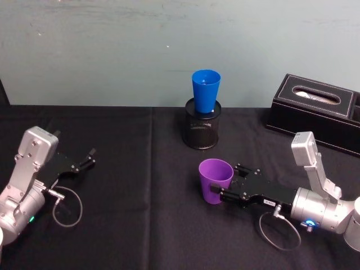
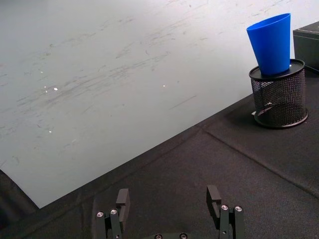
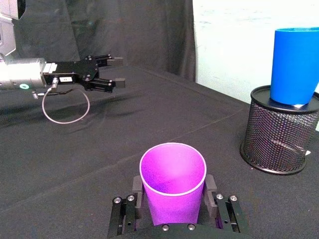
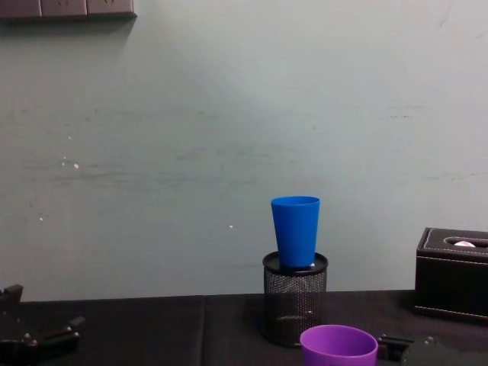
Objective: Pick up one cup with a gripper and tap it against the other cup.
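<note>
- We hold the purple cup [image 1: 215,180] tight in our right gripper [image 1: 224,190], near the table's [image 1: 129,236] middle.
- Our left gripper [image 2: 169,201] rests spread apart by the left edge.
- The blue cup [image 1: 206,90] sits loose on top of the upturned mesh pot [image 1: 202,128]; a hard tap could tip it.

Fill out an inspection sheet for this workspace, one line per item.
Surface: black cloth-covered table.
Job's things: purple cup upright on the cloth; blue cup standing on top of the upturned black mesh pot at the back.
Clutter: black tissue box, back right.
Grippers: right gripper with a finger on each side of the purple cup, contact not certain; left gripper open, holding nothing, parked on the left.
Cables: a thin cable loop hangs by each wrist, left and right.
Surroundings: scuffed pale wall behind the table.
</note>
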Controlling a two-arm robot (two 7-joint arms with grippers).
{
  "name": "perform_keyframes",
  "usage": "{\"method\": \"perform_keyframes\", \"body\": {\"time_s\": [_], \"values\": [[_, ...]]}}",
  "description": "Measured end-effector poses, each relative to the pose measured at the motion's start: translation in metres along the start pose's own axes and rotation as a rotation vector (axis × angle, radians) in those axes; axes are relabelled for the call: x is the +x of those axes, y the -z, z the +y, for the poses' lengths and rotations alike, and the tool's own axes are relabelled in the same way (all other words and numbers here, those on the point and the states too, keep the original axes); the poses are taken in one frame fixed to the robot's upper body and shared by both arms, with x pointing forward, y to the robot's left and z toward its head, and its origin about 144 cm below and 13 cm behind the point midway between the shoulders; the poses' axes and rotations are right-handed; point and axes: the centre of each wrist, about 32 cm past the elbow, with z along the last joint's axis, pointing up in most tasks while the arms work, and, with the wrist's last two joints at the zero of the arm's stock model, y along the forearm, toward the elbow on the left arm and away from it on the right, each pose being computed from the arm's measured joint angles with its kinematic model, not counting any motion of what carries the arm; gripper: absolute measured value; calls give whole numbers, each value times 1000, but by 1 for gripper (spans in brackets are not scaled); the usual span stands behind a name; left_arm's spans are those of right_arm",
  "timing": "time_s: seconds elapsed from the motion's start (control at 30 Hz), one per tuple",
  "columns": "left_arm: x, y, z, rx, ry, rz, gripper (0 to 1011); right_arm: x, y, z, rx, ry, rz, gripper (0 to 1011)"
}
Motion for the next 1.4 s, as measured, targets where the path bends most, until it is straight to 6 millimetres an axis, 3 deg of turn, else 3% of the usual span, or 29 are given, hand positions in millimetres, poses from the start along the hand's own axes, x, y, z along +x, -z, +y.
{"method": "perform_keyframes", "body": {"time_s": [0.4,0.77,1.4], "values": [[0,0,0,0,0,0,1011,0,0,0,0,1,0,732],[0,0,0,0,0,0,1011,0,0,0,0,1,0,1003],[0,0,0,0,0,0,1011,0,0,0,0,1,0,1000]]}}
